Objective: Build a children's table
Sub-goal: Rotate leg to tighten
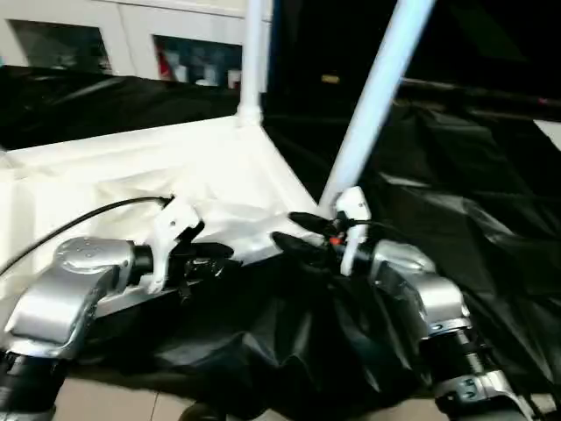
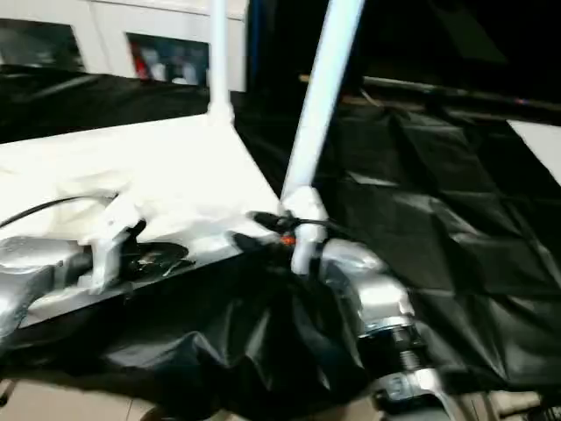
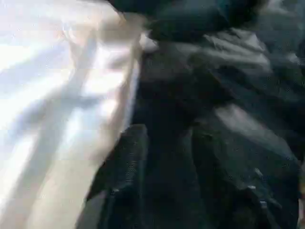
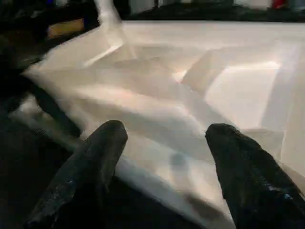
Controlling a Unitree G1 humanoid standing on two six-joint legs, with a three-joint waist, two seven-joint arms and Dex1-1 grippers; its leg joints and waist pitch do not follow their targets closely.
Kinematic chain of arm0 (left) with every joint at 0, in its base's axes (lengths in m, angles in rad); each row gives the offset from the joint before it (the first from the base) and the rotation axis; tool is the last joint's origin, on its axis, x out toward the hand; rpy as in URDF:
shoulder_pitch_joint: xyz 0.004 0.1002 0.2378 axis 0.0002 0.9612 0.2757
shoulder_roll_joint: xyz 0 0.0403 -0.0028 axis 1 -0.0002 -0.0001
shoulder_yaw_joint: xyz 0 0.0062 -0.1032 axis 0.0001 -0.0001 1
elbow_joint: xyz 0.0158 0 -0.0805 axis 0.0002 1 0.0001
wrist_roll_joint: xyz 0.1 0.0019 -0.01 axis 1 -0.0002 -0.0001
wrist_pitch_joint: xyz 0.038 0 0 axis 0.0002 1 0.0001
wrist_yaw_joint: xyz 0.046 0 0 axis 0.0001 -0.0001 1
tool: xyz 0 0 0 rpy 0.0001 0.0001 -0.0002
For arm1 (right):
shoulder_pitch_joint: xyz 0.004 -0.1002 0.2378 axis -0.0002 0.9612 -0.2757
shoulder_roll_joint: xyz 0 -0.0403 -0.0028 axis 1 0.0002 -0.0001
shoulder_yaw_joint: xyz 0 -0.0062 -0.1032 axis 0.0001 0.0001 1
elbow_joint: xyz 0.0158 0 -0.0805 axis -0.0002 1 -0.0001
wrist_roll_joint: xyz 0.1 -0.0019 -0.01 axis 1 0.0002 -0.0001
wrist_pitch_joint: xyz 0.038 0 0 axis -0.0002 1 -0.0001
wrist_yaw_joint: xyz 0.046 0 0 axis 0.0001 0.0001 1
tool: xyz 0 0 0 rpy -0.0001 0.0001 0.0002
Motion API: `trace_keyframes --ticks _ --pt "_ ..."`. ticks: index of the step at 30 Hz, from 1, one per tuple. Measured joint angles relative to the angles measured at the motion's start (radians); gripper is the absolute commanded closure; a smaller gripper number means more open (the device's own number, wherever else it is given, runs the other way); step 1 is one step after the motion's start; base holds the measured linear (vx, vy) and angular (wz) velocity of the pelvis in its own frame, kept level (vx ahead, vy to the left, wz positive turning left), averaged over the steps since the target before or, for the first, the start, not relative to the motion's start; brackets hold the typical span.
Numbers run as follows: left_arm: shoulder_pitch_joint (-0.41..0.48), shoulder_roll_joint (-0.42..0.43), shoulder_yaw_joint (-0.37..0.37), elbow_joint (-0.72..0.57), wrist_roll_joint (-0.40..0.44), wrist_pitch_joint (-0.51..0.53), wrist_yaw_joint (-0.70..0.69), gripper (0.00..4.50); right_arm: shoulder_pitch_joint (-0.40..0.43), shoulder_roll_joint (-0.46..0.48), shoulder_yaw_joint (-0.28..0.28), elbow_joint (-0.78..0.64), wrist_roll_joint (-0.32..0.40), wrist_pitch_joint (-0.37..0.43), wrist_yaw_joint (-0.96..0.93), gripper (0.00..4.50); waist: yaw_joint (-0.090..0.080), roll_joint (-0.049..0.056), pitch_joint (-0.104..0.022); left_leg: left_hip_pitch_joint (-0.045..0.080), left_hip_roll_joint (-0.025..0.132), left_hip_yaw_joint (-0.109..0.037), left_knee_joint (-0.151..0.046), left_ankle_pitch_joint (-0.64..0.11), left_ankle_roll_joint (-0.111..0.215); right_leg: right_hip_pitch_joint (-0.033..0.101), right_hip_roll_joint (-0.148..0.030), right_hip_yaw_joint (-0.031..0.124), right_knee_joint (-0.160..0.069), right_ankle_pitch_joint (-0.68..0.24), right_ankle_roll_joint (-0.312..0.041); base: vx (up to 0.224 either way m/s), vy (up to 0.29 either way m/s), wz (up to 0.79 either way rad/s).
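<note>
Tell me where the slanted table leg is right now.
In the left eye view the slanted leg rises from the tabletop's near right corner, just behind the right pincer, leaning up to the right; a second leg stands upright at the far corner.

You are in a lab-like room: black sheeting (image 1: 456,202) covers the work area, a white glass-door cabinet (image 1: 131,44) behind.

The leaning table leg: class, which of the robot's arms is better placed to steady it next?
Probably the right. Its tool hangs open at the near corner of the tabletop, right by the leaning leg's foot. The left tool sits further along the near edge.
</note>
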Motion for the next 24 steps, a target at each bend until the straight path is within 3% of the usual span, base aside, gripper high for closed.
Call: trace_keyframes --ticks 2,8,12,15,24 --pt "0.062 0.005 0.013 -0.051 0.003 0.032 0.032 2.31 -0.037 0.052 -0.006 0.076 -0.016 -0.033 -0.079 1.38 -0.004 -0.002 -0.001 0.001 0.000 0.000 0.000 0.001 -0.001 0.000 0.000 0.000 0.000 0.000 0.000 0.000 0.000 0.00" --pt "0.107 0.027 0.029 -0.103 0.032 0.091 0.132 1.93 -0.131 0.145 -0.066 0.262 -0.046 -0.105 -0.328 1.38 0.000 -0.003 -0.001 0.002 0.000 -0.001 0.000 0.002 -0.004 0.001 0.000 0.000 0.001 0.001 0.001 0.000 0.000 0.00" --pt "0.126 0.033 0.024 -0.132 0.041 0.105 0.156 1.62 -0.137 0.150 -0.094 0.315 -0.049 -0.131 -0.418 1.38 -0.002 -0.005 -0.003 0.002 0.000 -0.001 0.000 0.002 -0.004 0.001 0.000 0.000 0.002 0.002 0.001 0.000 0.000 0.00" --pt "0.134 0.034 0.020 -0.134 0.056 0.100 0.191 1.41 -0.187 0.165 -0.116 0.403 -0.049 -0.165 -0.497 1.38 -0.003 -0.006 -0.003 0.002 0.000 -0.001 0.000 0.004 -0.007 -0.001 0.000 0.000 0.006 0.002 0.001 0.000 0.000 0.00" --pt "0.176 0.082 -0.010 -0.130 0.100 0.083 0.231 0.75 -0.293 0.084 -0.202 0.564 -0.048 -0.248 -0.634 1.38 0.023 -0.007 -0.003 0.003 -0.001 -0.002 0.004 0.005 -0.008 0.004 0.000 0.002 0.009 -0.002 0.008 0.000 0.000 0.00"
